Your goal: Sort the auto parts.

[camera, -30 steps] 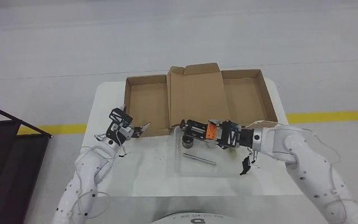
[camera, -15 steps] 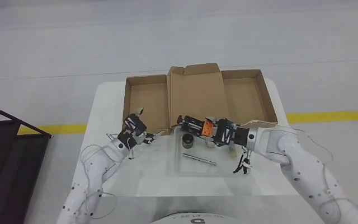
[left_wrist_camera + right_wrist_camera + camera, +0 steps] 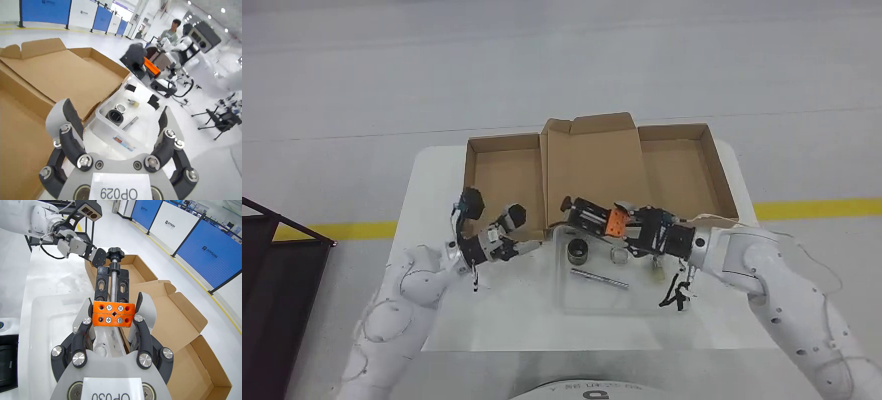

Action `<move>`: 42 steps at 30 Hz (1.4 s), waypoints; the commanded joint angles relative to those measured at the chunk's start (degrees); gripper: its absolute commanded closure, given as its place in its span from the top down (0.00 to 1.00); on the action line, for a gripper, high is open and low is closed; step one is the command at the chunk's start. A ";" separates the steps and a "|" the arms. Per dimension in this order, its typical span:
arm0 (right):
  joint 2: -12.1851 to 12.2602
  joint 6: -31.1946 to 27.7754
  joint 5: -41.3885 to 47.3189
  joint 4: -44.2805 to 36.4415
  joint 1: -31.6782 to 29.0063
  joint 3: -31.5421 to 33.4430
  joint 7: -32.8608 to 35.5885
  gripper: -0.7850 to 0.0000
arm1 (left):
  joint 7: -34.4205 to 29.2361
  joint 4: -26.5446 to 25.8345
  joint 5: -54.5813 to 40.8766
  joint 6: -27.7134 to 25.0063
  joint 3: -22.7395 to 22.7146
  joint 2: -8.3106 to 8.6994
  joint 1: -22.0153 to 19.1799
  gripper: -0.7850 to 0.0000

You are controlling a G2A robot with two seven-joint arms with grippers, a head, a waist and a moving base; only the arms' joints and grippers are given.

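My right gripper [image 3: 114,313] is shut on the orange block of a black-and-orange vise [image 3: 113,283], held above the clear tray's [image 3: 642,300] far edge, near the cardboard box [image 3: 592,170]. In the top view the vise [image 3: 587,215] points its screw knob at my left gripper [image 3: 522,230]. The left gripper [image 3: 116,108] is open and holds nothing, hovering just left of the tray [image 3: 105,128]. In the tray lie a black cylinder [image 3: 114,117], a metal rod [image 3: 130,123], a metal ring [image 3: 120,108] and a small bolt [image 3: 133,102].
The cardboard box [image 3: 56,75] has several open compartments and stands along the table's far side. A black rack [image 3: 272,270] stands off the table's left edge. White tabletop lies free left of the tray.
My left gripper has swung right, from the table's left part to just beside the tray and vise knob. The right gripper has carried the vise slightly toward the box.
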 commanded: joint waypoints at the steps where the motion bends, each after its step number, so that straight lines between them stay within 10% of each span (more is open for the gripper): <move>1: 0.00 -0.02 -0.03 -0.01 0.01 -0.01 0.01 0.00 | 1.55 -0.08 1.37 -0.21 -0.02 -0.02 0.08 1.00; 8: -0.15 2.22 -0.52 -0.40 -0.37 -0.19 0.85 0.00 | 0.14 -2.37 0.94 3.92 1.98 -0.20 0.45 1.00; 23: -1.44 20.05 -11.50 -6.87 -4.45 -3.83 3.82 0.00 | -14.53 -0.81 -32.92 10.83 10.76 -0.62 -4.51 1.00; 42: -2.55 20.88 -18.75 -8.82 -5.34 -8.16 3.64 0.00 | -10.10 -0.28 -29.72 17.71 13.66 -1.43 -7.15 1.00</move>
